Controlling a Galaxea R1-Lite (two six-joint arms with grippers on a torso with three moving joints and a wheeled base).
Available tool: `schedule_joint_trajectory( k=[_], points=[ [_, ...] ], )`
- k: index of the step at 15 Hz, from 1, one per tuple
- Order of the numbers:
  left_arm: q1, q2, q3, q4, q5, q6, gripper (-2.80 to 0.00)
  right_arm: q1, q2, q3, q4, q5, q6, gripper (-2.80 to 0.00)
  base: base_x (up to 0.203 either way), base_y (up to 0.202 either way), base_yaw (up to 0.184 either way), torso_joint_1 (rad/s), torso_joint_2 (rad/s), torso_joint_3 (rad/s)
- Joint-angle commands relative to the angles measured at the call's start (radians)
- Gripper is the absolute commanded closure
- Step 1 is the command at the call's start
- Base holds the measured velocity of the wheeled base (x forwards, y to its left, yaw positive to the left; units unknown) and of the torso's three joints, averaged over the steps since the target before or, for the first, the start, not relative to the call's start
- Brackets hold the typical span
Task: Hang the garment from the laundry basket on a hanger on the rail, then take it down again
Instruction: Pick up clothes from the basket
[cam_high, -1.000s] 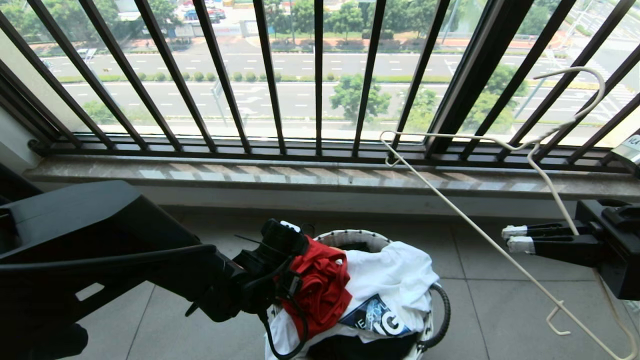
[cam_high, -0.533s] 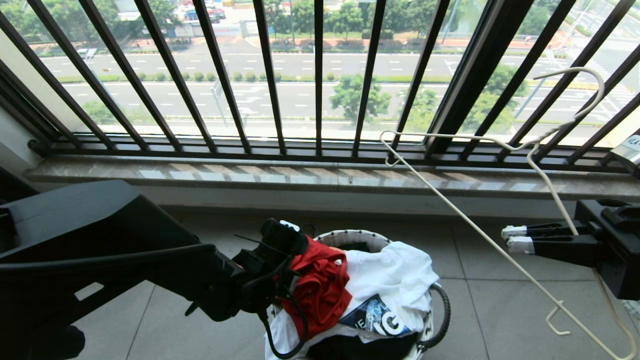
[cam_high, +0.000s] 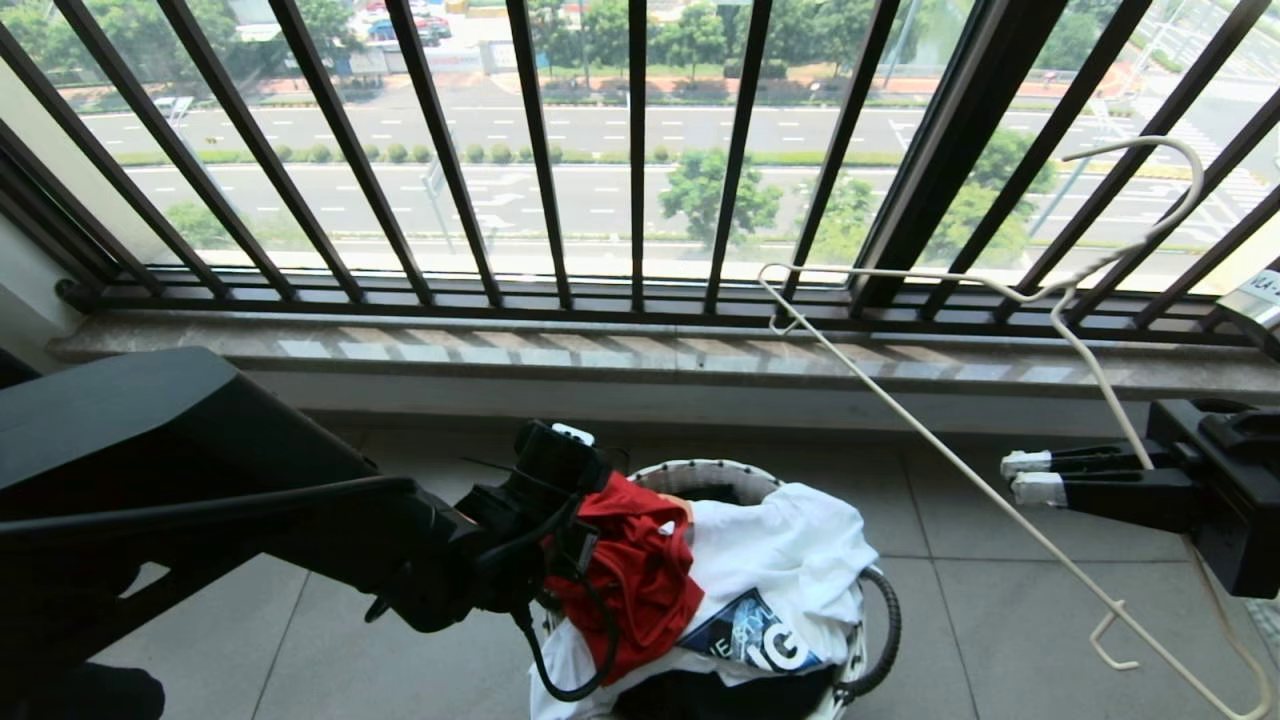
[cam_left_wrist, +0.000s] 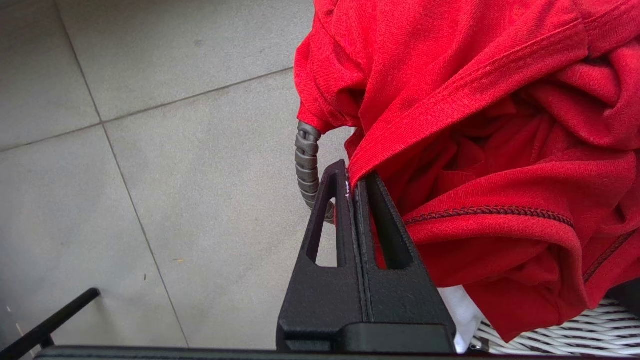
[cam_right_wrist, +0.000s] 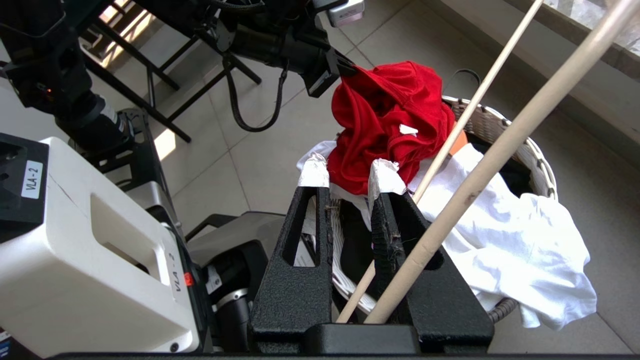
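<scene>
The bright red short-sleeved T-shirt (cam_high: 640, 570) lies crumpled in a heap on top of the pile in the small round woven basket with a white rim (cam_high: 700, 473), on the side toward the robot's left. A hemmed fold of it is pinched between black fingers (cam_left_wrist: 350, 200), its stitched edges showing. The basket stands on the grey tiled floor below the window sill. The thin off-white wire hanger (cam_high: 960, 470) is held in the air to the basket's right, tilted, its hook (cam_high: 1165, 170) uppermost against the window bars.
</scene>
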Motion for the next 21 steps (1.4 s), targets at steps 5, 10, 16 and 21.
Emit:
schedule_joint_trajectory(
  k=[5,10,16,21],
  points=[
    [-0.008,-0.157,-0.021,-0.003,-0.012,-0.063,0.0,0.0,0.003,-0.002,0.0,0.006,-0.002,0.0,0.0,0.0,0.0,0.0,0.0,0.0],
    [-0.077,-0.318,0.003,-0.003,-0.097,-0.156,0.0,0.0,0.005,-0.004,0.0,0.006,-0.002,0.0,0.0,0.0,0.0,0.0,0.0,0.0],
    [-0.121,-0.451,0.031,-0.002,-0.127,-0.163,0.0,0.0,0.005,-0.005,0.0,0.006,-0.002,0.0,0.0,0.0,0.0,0.0,0.0,0.0],
    [-0.171,-0.492,0.078,0.003,-0.124,-0.127,0.0,-0.001,0.005,-0.006,0.0,0.006,-0.002,0.0,0.0,0.0,0.0,0.0,0.0,0.0]
  ],
)
